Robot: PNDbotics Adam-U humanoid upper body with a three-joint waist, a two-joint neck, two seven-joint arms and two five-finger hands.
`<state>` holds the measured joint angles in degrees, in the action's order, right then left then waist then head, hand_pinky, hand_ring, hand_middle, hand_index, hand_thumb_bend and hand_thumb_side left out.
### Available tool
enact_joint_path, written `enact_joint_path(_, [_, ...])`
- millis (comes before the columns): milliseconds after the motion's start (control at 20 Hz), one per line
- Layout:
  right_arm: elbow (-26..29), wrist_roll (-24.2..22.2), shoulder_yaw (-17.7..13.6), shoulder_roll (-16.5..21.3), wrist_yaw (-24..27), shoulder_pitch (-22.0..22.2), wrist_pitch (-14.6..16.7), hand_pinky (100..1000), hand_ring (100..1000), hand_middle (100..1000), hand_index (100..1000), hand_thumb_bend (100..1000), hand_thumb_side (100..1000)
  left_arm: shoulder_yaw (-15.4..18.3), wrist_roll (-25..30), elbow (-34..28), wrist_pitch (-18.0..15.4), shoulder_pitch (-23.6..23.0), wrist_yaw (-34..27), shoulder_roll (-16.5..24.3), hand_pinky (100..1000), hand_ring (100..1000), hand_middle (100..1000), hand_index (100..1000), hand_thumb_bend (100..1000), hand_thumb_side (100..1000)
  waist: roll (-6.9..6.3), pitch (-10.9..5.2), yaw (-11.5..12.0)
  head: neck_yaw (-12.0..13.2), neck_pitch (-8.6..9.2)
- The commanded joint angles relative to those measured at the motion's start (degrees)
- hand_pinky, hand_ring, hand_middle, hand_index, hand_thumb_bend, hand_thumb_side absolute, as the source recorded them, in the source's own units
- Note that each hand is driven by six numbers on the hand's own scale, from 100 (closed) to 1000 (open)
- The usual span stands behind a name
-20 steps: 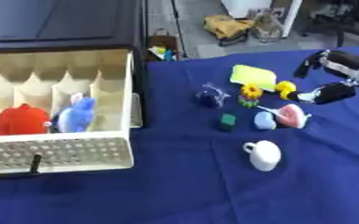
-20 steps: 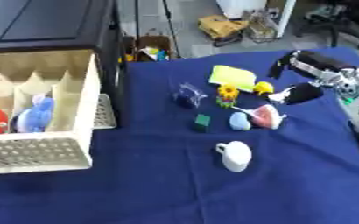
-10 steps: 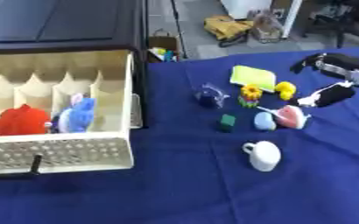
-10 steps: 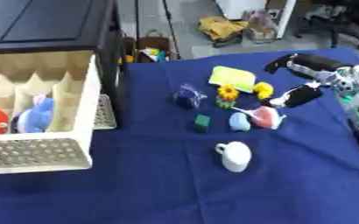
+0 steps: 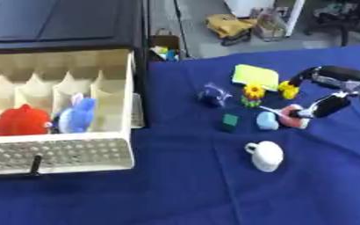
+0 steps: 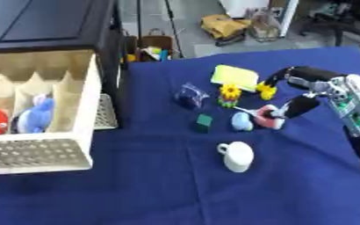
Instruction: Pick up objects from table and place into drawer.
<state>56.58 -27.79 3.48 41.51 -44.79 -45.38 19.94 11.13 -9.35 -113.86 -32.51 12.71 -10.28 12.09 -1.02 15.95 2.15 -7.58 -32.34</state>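
Blue surface (image 5: pixel 183 193), centre right of frame: white cup (image 5: pixel 266 155) lowest, handle toward upper left; above it a green block (image 5: pixel 230 120), pale blue lump (image 5: pixel 267 120) and pink-and-white item (image 5: pixel 293 117) in a row; further up a clear blue-tinted piece (image 5: pixel 213 94), sunflower toy (image 5: pixel 253 93), small yellow figure (image 5: pixel 289 89) and flat yellow-green pad (image 5: pixel 256 75). Right hand (image 6: pixel 306 90), right edge, fingers curved apart in an open arc, holding nothing, thumb tip beside the pink-and-white item. Drawer (image 5: pixel 68 154), left of frame, open, its divided compartments holding a red toy (image 5: pixel 19 120) and a blue toy (image 5: pixel 75 115) standing upright.
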Motion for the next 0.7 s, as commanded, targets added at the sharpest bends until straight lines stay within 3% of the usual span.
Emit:
enact_joint_path(50, [-0.8,0.3,-0.4,1.1,-1.0,-1.2,0.0,845,923,765,876,556,437,0.1,0.3,-0.7,-0.1,0.7,0.0,0.7,428,495,478,686,176,1000,-0.01,-0.81,0.1,-0.1,0.74])
enact_joint_path(700, [-3.9,0.9,-0.4,0.8,-3.5,-1.1,0.5,843,918,760,857,550,420,0.1,0.5,-0.7,-0.2,0.7,0.1,0.6,428,496,480,685,176,1000,-0.07,-0.6,0.2,-0.3,0.91])
